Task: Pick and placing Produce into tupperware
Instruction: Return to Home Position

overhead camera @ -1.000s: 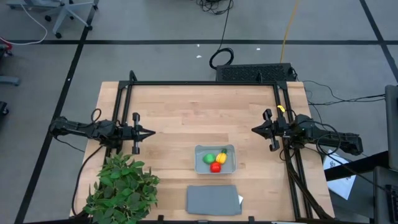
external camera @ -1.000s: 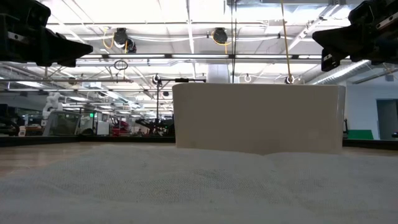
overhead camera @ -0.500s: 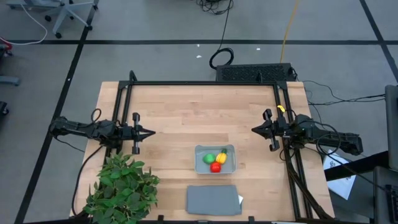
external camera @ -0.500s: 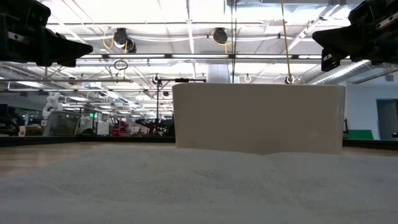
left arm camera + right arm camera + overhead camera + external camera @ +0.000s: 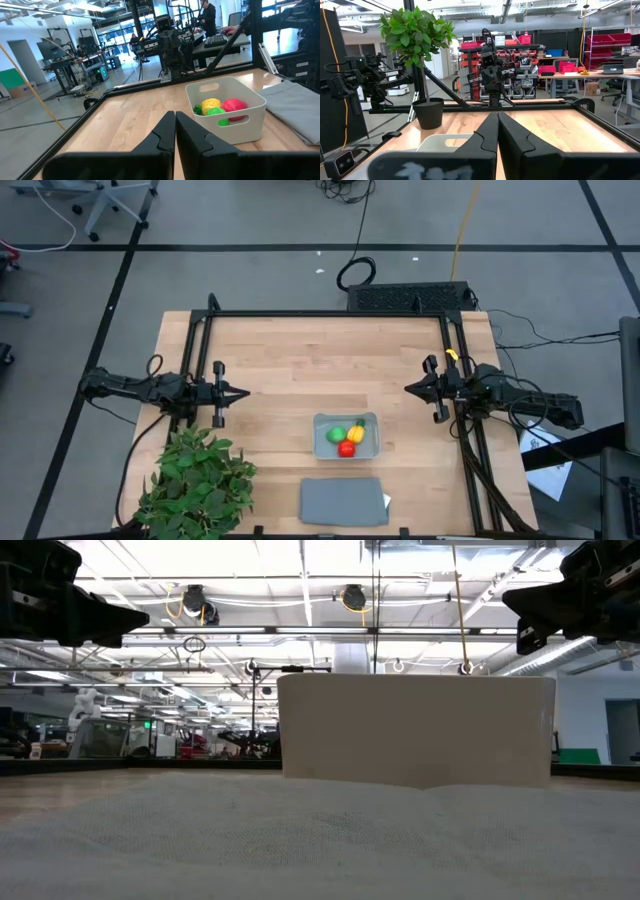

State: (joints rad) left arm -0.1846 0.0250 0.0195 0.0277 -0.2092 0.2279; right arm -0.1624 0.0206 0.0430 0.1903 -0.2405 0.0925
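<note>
The pale tupperware (image 5: 346, 436) stands on the table right of centre, toward the near edge; in the low view the tupperware (image 5: 415, 730) shows as a pale wall. Inside lie the red fruit (image 5: 346, 448), the yellow one with a green tip (image 5: 356, 431) and the green one (image 5: 336, 435); the left wrist view shows the red fruit (image 5: 233, 105), the yellow one (image 5: 211, 103) and the green one (image 5: 217, 111). My left gripper (image 5: 246, 391) hovers shut at the table's left side, pointing right. My right gripper (image 5: 408, 388) hovers shut at the right side, pointing left. Both stay far from the tupperware.
The folded grey cloth (image 5: 343, 501) lies near the table's near edge, just in front of the tupperware. A leafy potted plant (image 5: 196, 480) fills the near left corner. A black frame (image 5: 330, 313) runs around the table. People sit at desks in the room beyond.
</note>
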